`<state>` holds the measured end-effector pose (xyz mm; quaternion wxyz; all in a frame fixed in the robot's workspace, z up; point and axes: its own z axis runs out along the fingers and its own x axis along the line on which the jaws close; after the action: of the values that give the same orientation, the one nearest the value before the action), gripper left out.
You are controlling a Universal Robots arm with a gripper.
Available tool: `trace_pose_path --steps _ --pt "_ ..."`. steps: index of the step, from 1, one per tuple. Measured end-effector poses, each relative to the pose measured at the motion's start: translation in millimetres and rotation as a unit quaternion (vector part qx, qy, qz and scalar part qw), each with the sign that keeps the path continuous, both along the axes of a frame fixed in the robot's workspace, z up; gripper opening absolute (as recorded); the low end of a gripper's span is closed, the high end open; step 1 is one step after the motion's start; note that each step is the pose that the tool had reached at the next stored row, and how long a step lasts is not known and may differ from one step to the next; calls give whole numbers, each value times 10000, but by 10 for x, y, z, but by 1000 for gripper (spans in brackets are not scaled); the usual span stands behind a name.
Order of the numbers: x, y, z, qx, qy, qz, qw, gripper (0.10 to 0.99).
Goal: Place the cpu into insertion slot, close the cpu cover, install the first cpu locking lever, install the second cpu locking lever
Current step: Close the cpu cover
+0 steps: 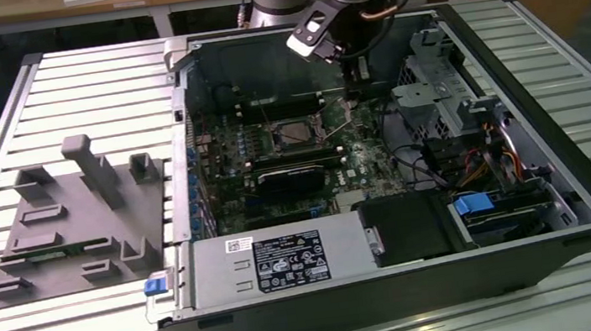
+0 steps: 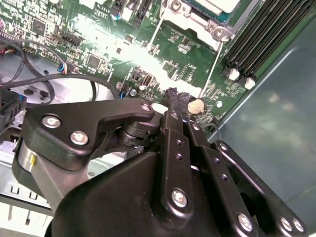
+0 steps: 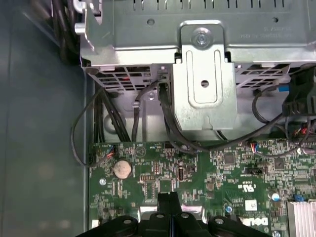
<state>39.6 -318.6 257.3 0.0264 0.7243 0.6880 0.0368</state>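
Grey fixture block point(image 1: 67, 232), power supply point(image 1: 218, 272), coin battery point(image 3: 122, 169)

**Slatted table, two loads**

Silver-grey metal table of long parallel slats point(image 1: 70, 70), running across the exterior view from left to right. Bearing, on the exterior view's left, a flat grey plastic fixture plate point(image 1: 100, 227) with upright posts and shallow pockets, lying flat on the slats. Bearing, from the middle over to the exterior view's right, a large black open-sided computer case point(image 1: 403, 305), laid on its side, just beside the plate and reaching nearly to the near edge.
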Motion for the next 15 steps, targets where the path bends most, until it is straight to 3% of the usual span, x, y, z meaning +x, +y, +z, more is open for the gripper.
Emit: trace_pose_path --steps 8,15 --pt "134 1 -29 -4 16 0 10000 102" --pt "163 1 -143 -4 57 -1 10000 102"
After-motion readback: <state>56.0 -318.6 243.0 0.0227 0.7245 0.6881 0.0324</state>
